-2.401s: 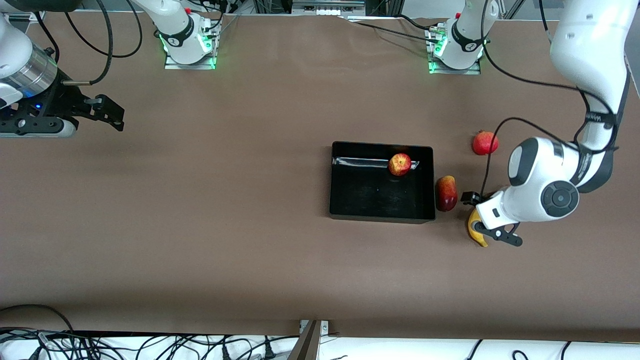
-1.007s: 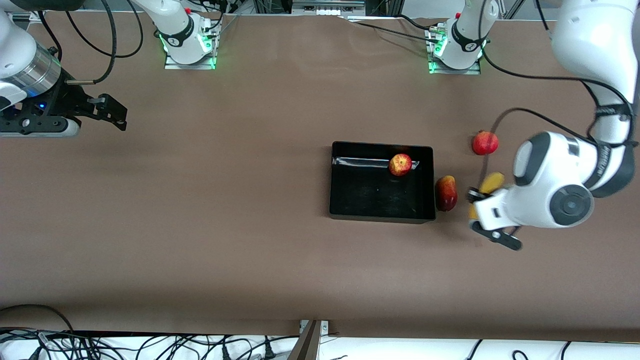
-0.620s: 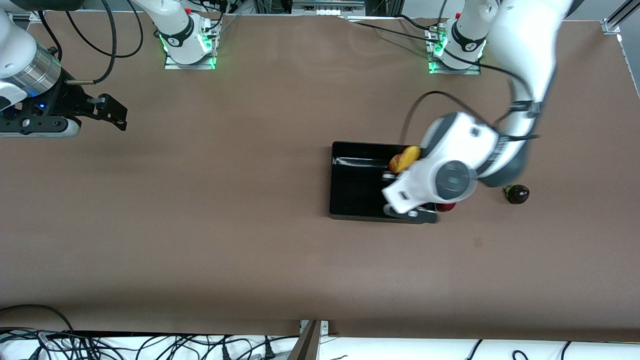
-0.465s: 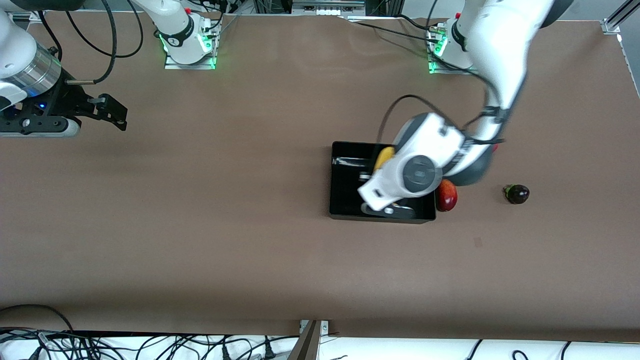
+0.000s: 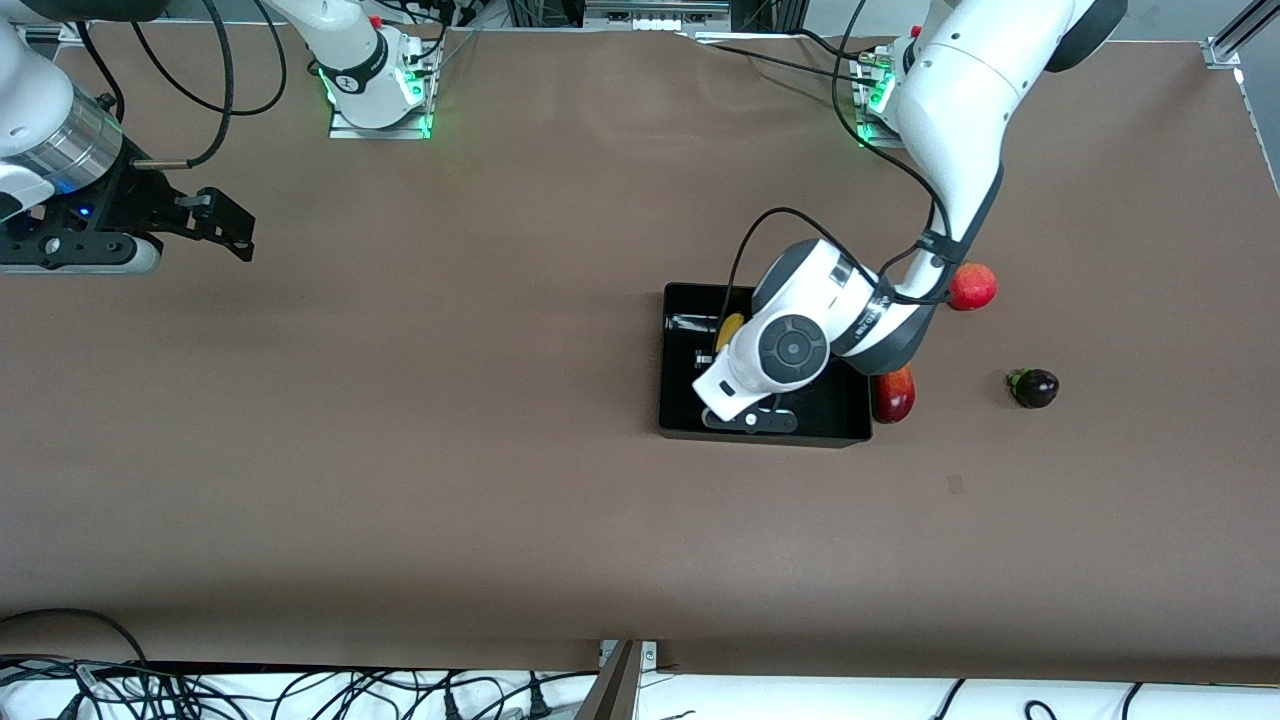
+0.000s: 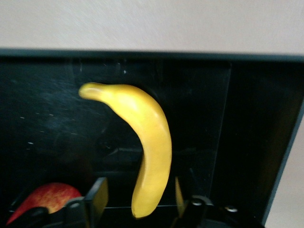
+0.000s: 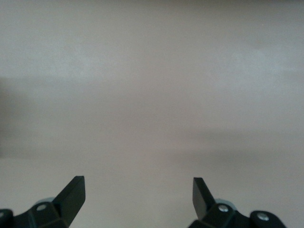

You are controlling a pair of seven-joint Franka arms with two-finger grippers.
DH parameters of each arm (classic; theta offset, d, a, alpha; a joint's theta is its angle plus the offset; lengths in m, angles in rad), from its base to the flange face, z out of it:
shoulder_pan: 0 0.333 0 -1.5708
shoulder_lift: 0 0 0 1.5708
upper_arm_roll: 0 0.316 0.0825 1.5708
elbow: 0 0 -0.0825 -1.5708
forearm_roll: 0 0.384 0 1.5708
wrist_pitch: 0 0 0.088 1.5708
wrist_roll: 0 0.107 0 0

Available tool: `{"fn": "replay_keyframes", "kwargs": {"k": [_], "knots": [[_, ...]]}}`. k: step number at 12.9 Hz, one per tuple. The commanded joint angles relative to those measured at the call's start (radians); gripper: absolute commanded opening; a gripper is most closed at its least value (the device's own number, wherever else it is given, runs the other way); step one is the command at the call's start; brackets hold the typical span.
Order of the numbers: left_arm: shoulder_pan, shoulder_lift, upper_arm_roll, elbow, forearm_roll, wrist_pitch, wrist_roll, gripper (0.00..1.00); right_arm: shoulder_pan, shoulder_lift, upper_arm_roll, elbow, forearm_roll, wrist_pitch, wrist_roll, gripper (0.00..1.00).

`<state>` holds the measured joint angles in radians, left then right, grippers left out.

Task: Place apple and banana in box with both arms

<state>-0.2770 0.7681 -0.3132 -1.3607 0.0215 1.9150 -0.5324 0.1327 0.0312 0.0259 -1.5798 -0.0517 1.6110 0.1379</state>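
Note:
The black box lies mid-table. My left gripper hangs over it, open. In the left wrist view the yellow banana sits between the spread fingers with a gap on each side, against the box floor. A tip of the banana shows past the left hand in the front view. The apple is in the box beside one finger; the left arm hides it in the front view. My right gripper waits open and empty over bare table at the right arm's end.
An elongated dark-red fruit lies against the box's outer wall toward the left arm's end. A plain red round fruit and a small dark purple fruit lie farther that way.
My left arm lifted the banana off the table beside the dark-red fruit and swung it over the box; its fingers now stand apart from the banana. The right arm has not moved.

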Motion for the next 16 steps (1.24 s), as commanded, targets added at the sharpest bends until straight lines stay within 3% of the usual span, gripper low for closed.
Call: {"fn": "replay_keyframes", "kwargs": {"k": [1,3,6,8,10,12,14,16], "knots": [[0.07,-0.137,0.003,-0.008,-0.011,-0.098,0.005,1.0,-0.01,0.001,0.011,0.015,-0.002,-0.011,0.0,1.0],[0.146,-0.246,0.002,-0.006,-0.009,-0.202,0.038,1.0,-0.01,0.001,0.011,0.015,-0.002,-0.009,0.0,1.0],[0.254,-0.381,0.003,-0.008,-0.009,-0.386,0.239,1.0,-0.01,0.001,0.011,0.015,-0.004,-0.011,0.0,1.0],[0.312,-0.471,0.037,-0.032,-0.014,-0.413,0.387,1.0,-0.01,0.001,0.012,0.015,-0.002,-0.011,0.002,1.0],[0.265,-0.631,0.22,-0.197,-0.05,-0.328,0.527,1.0,-0.008,0.001,0.012,0.015,-0.004,-0.011,0.002,1.0],[0.274,-0.815,0.238,-0.409,-0.063,-0.217,0.522,1.0,-0.007,0.001,0.011,0.015,-0.004,-0.008,0.002,1.0],[0.277,-0.823,0.246,-0.42,-0.057,-0.256,0.515,1.0,-0.005,0.001,0.012,0.015,-0.004,-0.008,0.0,1.0],[0.283,-0.788,0.273,-0.368,-0.063,-0.332,0.525,1.0,-0.005,0.001,0.012,0.015,-0.004,-0.009,0.002,1.0]]}}
